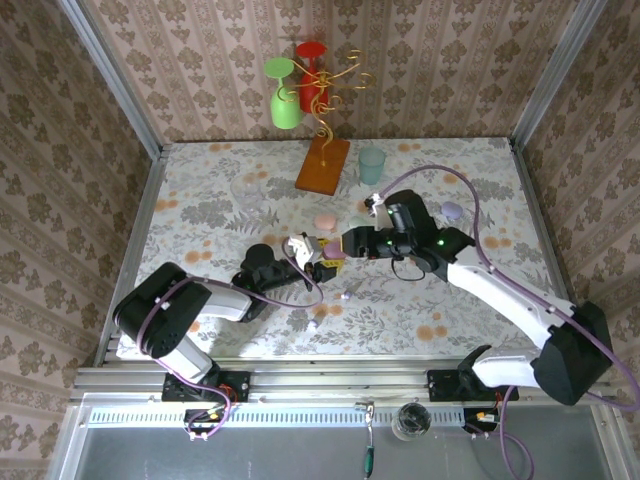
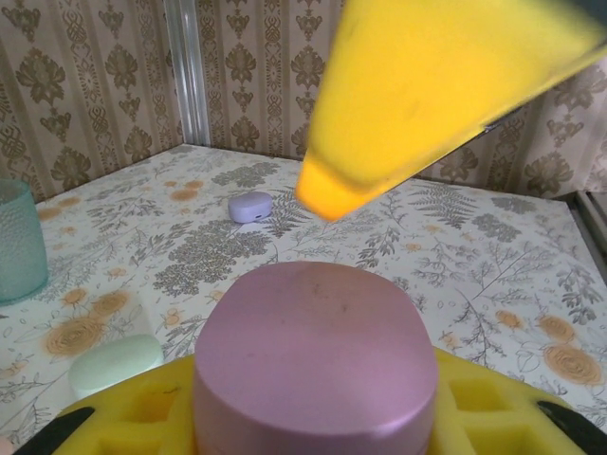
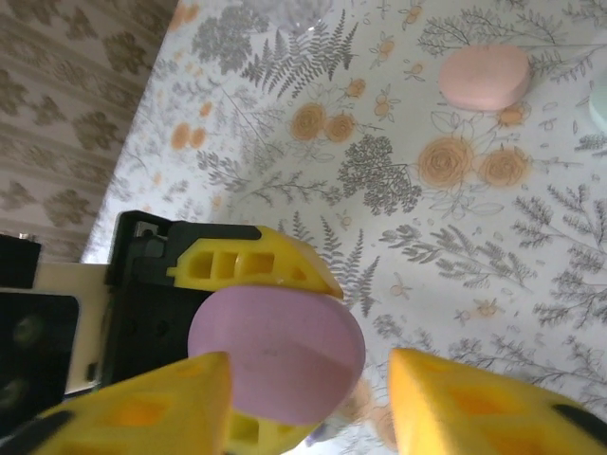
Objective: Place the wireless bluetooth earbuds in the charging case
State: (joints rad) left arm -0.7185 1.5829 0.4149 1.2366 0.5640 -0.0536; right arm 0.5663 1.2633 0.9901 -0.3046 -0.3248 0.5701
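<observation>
The left gripper (image 1: pixel 312 258) clamped the mauve charging case (image 3: pixel 275 355) between its fingers (image 3: pixel 256 263), holding it above the tabletop (image 3: pixel 455 237) — seemingly to steady it for the other arm. The right gripper (image 3: pixel 311 365) had its fingers parted, flanking the case without gripping it. Tiny pale specks (image 1: pixel 347 294) on the tabletop nearby may have been earbuds — too small to tell.

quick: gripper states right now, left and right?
Left gripper: closed, holding the mauve case.
Right gripper: open, fingers either side of that case, not clamped on it.
</observation>
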